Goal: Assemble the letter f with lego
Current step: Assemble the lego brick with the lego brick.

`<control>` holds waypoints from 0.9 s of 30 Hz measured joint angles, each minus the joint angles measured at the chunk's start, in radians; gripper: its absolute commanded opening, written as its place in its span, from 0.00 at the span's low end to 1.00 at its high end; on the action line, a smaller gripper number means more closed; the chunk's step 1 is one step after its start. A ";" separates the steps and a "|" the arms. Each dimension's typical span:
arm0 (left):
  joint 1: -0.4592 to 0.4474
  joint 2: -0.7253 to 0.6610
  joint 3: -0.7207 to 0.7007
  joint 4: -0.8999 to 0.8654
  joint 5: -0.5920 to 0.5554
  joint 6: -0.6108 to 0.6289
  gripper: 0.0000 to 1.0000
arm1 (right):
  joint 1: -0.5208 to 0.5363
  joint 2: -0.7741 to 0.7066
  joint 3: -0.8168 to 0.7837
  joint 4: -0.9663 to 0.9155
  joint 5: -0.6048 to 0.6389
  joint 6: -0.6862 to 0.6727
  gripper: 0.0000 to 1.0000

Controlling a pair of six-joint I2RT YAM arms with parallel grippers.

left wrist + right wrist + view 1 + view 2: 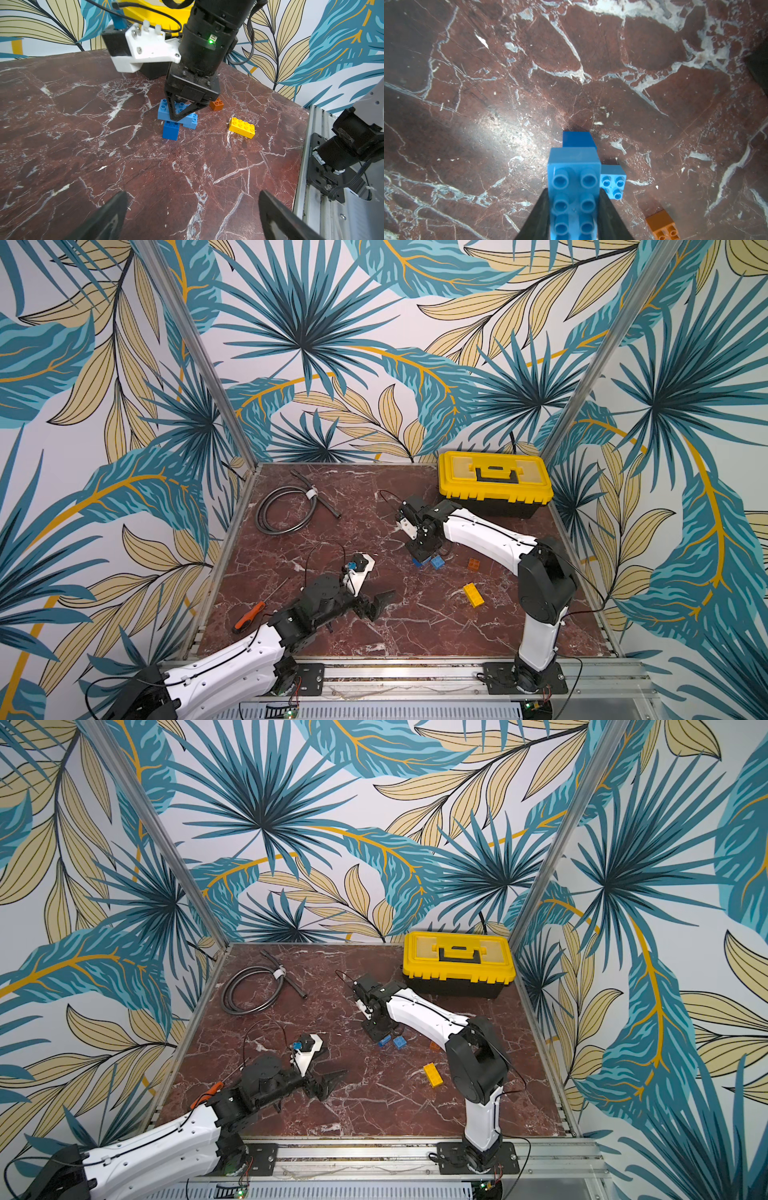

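My right gripper (420,552) (574,193) points down at the table's middle, shut on the long blue lego brick (574,187) (165,110). That brick lies across the top of a dark blue square brick (170,131) (578,139); whether they are joined I cannot tell. A lighter blue square brick (192,122) (613,181) (436,562) sits close beside them. The orange brick (473,564) (216,104) and the long yellow brick (474,594) (242,127) lie loose to the right. My left gripper (380,603) (193,195) stands open and empty near the front left. No joined letter f shows.
A yellow toolbox (494,481) stands at the back right, just behind the right arm. A coiled grey hose (286,510) lies at the back left. An orange-handled screwdriver (249,616) rests by the left edge. A metal rail (415,672) runs along the front.
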 measured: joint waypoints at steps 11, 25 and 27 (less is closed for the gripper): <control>0.000 0.014 0.000 0.000 -0.009 0.000 1.00 | -0.014 0.032 0.003 0.000 -0.006 -0.006 0.28; 0.000 0.024 0.000 0.000 -0.014 0.000 1.00 | -0.024 0.050 0.003 0.002 -0.019 -0.007 0.28; 0.000 0.026 0.000 0.000 -0.014 0.000 0.99 | -0.027 0.055 0.003 0.005 -0.021 -0.007 0.28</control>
